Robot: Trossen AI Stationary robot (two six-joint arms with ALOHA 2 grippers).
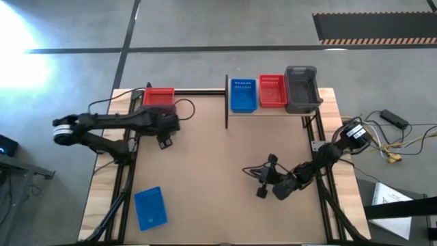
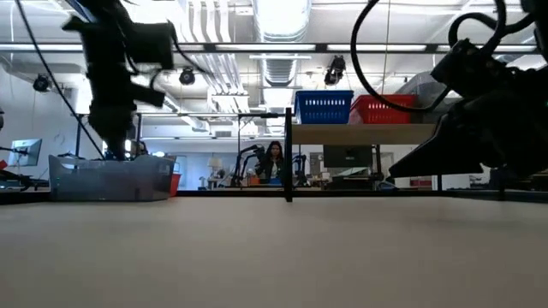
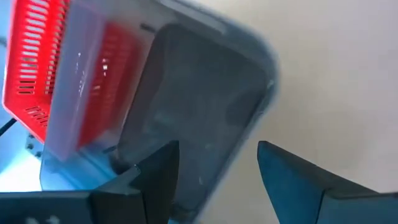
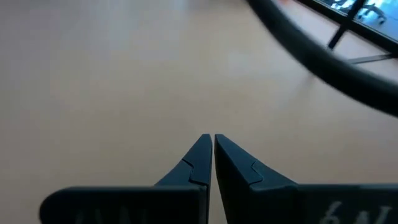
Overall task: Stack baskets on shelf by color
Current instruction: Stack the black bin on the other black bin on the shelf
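The shelf [image 1: 273, 109] stands at the tabletop's [image 1: 218, 171] far edge, carrying a blue basket [image 1: 243, 95], a red basket [image 1: 272, 91] and a grey basket [image 1: 301, 89] side by side, the grey one at the end nearest the tabletop's right edge. Left of the shelf, along the same far edge, a second red basket [image 1: 158, 96] sits with the left gripper [image 1: 164, 140] just in front of it, fingers spread and released. The left wrist view adds what the high view hides — a grey basket [image 3: 186, 118] lying against that red one [image 3: 37, 68], seemingly under or beside it, between the open fingers [image 3: 158, 174] but not clasped. The low view shows it resting on the tabletop [image 2: 111, 178]. Another blue basket [image 1: 150, 208] lies far from the shelf, near the front left corner. The right gripper [image 1: 263, 183] is clenched on nothing, in front of the shelf over bare tabletop — the wide middle is free.
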